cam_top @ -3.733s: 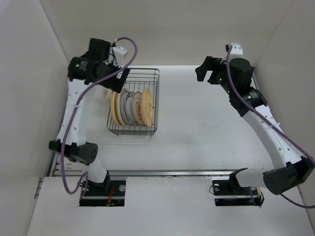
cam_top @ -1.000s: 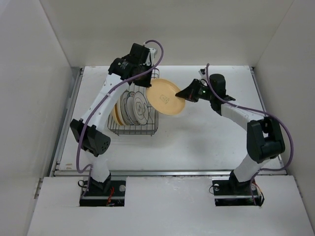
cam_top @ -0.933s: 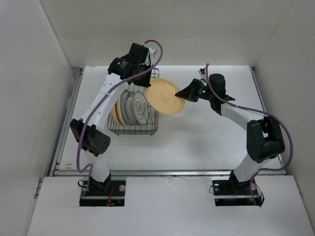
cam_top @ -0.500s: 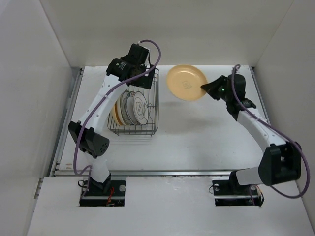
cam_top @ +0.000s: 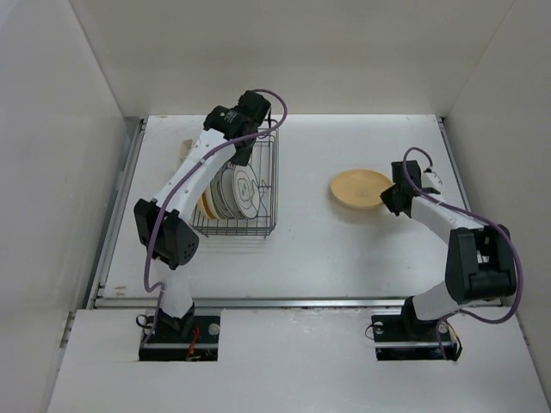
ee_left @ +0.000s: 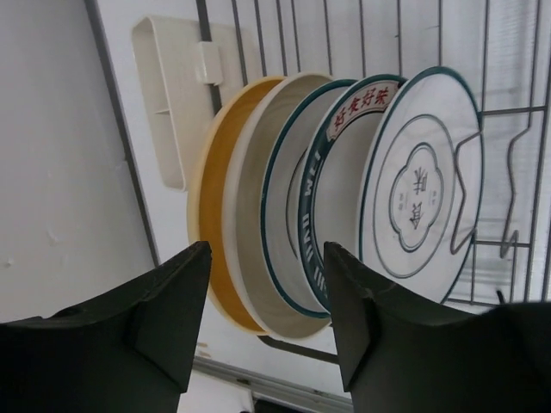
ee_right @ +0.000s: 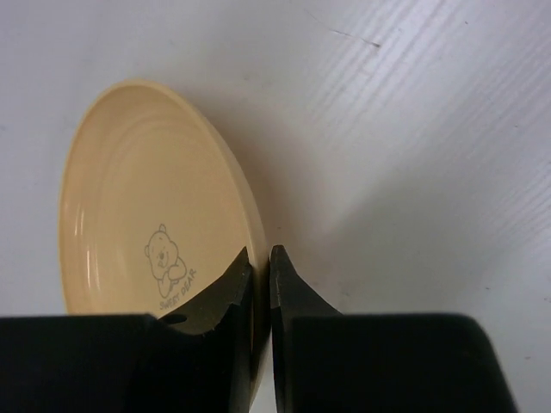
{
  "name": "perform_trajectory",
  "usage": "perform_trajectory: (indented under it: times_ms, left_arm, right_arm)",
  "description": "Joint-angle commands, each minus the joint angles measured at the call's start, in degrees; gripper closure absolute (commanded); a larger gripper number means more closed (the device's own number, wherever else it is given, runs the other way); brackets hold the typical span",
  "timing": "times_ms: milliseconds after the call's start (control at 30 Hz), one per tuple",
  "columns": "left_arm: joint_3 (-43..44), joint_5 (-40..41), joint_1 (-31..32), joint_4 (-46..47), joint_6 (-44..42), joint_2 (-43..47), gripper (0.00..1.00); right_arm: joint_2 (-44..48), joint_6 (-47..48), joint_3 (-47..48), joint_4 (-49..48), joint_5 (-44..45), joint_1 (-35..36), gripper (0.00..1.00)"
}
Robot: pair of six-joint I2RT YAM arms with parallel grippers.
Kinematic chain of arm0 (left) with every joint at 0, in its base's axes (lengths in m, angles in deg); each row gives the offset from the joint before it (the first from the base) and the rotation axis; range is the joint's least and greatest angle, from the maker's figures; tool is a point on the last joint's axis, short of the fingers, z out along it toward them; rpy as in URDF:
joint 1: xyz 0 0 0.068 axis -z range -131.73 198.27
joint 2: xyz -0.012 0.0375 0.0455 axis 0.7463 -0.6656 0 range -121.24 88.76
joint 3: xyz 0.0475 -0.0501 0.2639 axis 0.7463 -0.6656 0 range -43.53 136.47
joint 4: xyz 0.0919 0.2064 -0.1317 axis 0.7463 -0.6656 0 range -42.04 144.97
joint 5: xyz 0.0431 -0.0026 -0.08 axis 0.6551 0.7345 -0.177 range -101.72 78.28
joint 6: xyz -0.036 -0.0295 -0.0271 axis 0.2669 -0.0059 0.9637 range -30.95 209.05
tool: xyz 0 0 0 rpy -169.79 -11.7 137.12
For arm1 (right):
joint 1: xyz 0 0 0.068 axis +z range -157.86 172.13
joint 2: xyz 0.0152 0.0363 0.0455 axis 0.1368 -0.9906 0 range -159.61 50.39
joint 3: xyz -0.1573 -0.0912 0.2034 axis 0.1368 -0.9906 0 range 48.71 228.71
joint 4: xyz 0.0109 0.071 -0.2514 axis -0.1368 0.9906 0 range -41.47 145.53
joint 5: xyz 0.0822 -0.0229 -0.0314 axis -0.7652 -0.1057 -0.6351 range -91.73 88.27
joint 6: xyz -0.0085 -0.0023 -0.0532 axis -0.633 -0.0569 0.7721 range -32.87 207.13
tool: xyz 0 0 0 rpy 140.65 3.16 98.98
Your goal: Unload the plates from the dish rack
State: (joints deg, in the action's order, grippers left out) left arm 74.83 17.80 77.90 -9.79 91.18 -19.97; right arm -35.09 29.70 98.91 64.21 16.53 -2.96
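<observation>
The dark wire dish rack [cam_top: 274, 176] stands left of centre with several plates upright in it. From the left wrist I see a yellow plate [ee_left: 215, 215], a white plate with a teal rim [ee_left: 258, 249], a teal-lettered plate [ee_left: 344, 172] and a grey-ringed plate [ee_left: 422, 181]. My left gripper [ee_left: 267, 254] hangs open above them at the rack's far end [cam_top: 248, 138], holding nothing. My right gripper [ee_right: 261, 258] is shut on the rim of a tan plate with a bear print [ee_right: 146, 206]. That plate [cam_top: 357, 188] sits low at the table's right.
A cream plastic tray [ee_left: 168, 86] lies on the table just outside the rack's left side. The rack's zigzag prongs [ee_left: 508, 172] rise beside the ringed plate. White walls enclose the table on three sides.
The left gripper let go of the tan plate and moved back over the rack. The right arm carried the plate to the right and lowered it towards the table.
</observation>
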Motion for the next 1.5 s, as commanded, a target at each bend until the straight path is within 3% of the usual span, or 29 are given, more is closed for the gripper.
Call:
perform_trajectory:
  times_ms: [0,133,233,333,467,567,667,933,1100,1333,1467]
  left_arm:
    - [-1.2,5.0,-0.7,-0.9,0.7,1.8,0.5]
    - [-1.2,-0.1,-1.3,-0.9,-0.2,2.3,0.55]
    - [-1.2,-11.1,-1.3,-0.9,-3.0,4.5,0.55]
    - [-1.2,-14.7,-0.4,-1.4,-4.8,4.5,0.49]
    - [-1.2,-14.5,0.5,-3.2,-4.9,1.4,0.4]
    - [0.8,-10.2,0.5,-5.9,-3.4,-2.9,0.4]
    - [1.3,-11.1,0.5,-7.6,-2.9,-5.2,0.43]
    - [3.0,-13.4,0.5,-8.3,-2.3,-8.4,0.65]
    - [4.1,-13.3,-0.3,-9.9,-1.2,-9.7,1.0]
    - [11.6,-13.9,-2.5,-12.6,0.0,-6.5,1.0]
    - [13.0,-10.1,-1.3,-5.3,-1.1,-0.8,1.0]
  right_arm:
    - [-0.7,-1.8,0.3,-1.0,1.9,-0.4,0.84]
    - [-2.5,-1.3,-0.2,0.2,1.9,-0.4,0.52]
    - [-2.5,-1.3,-0.2,1.7,3.2,-0.4,0.34]
    - [-2.5,0.0,1.1,2.5,3.8,-0.4,0.27]
    - [-0.1,1.5,2.6,4.9,5.4,-0.4,0.25]
    - [2.1,2.1,3.9,6.4,6.7,-0.4,0.25]
    - [4.0,2.7,3.9,6.9,7.7,-0.4,0.25]
    - [7.7,4.5,3.9,8.2,8.9,-0.4,0.25]
    - [10.3,5.7,3.9,8.2,8.9,-0.4,0.25]
    - [12.8,10.1,5.5,7.4,5.7,-0.4,0.25]
    - [13.3,18.2,7.6,3.6,-2.4,0.1,0.25]
